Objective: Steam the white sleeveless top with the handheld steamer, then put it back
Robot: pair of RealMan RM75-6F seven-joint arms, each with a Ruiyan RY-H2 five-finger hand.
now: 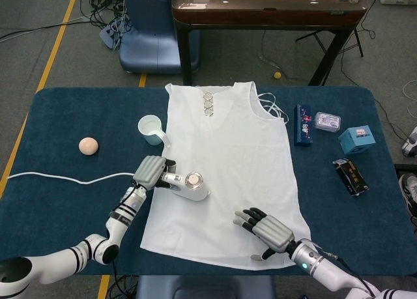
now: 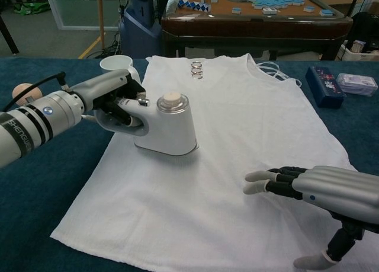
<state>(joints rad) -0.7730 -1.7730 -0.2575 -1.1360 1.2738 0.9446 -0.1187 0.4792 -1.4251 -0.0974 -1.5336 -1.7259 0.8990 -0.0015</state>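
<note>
Left hand (image 2: 109, 103) grips steamer (image 2: 167, 127) on white top (image 1: 225, 162).
Right hand (image 2: 323, 195) spread, holding nothing, over the top's hem to the steamer's right.

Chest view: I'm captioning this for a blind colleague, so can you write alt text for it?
The robot's left hand grips a white handheld steamer standing on a white sleeveless top spread flat on a blue table. Its right hand hovers open over the top's lower right part. A white cup stands behind the steamer.
</note>
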